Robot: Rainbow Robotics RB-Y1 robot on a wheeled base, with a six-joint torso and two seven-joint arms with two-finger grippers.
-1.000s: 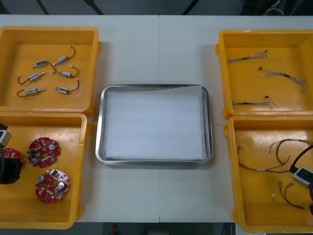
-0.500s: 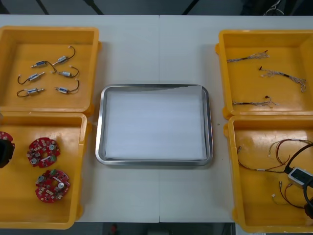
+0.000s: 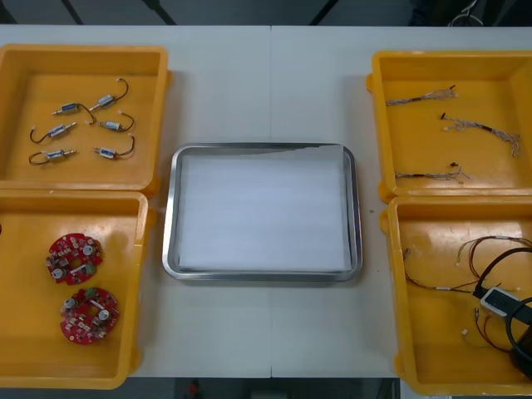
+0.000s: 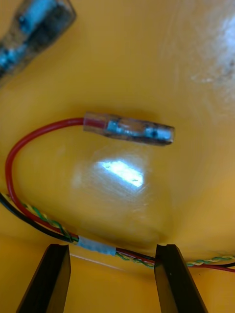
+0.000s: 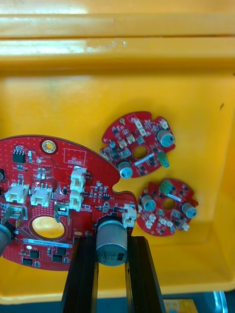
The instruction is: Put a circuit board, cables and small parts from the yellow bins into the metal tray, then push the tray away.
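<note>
My left gripper (image 5: 111, 274) is shut on a round red circuit board (image 5: 44, 195), with the board's grey cylinder pinched between its fingers. The board hangs above the near left yellow bin (image 5: 117, 93), where two more boards (image 5: 139, 146) (image 5: 167, 208) lie. Those two boards (image 3: 73, 258) (image 3: 89, 314) also appear in the front view. My right gripper (image 4: 111, 276) is open, low in the near right yellow bin (image 3: 416, 332). A red, black and green-yellow cable (image 4: 98, 243) runs crosswise past its fingertips. The metal tray (image 3: 169, 216), white inside, sits in the middle.
The far left bin (image 3: 25, 170) holds several small metal parts (image 3: 83, 129). Several thin twisted cables (image 3: 449, 125) lie in the far right bin (image 3: 382, 125). A cable's clear connector (image 4: 129, 129) lies just beyond my right fingers. Bare table surrounds the tray.
My left arm has slid out past the left edge of the front view, taking one board with it. My right arm has moved left, further in over its bin.
</note>
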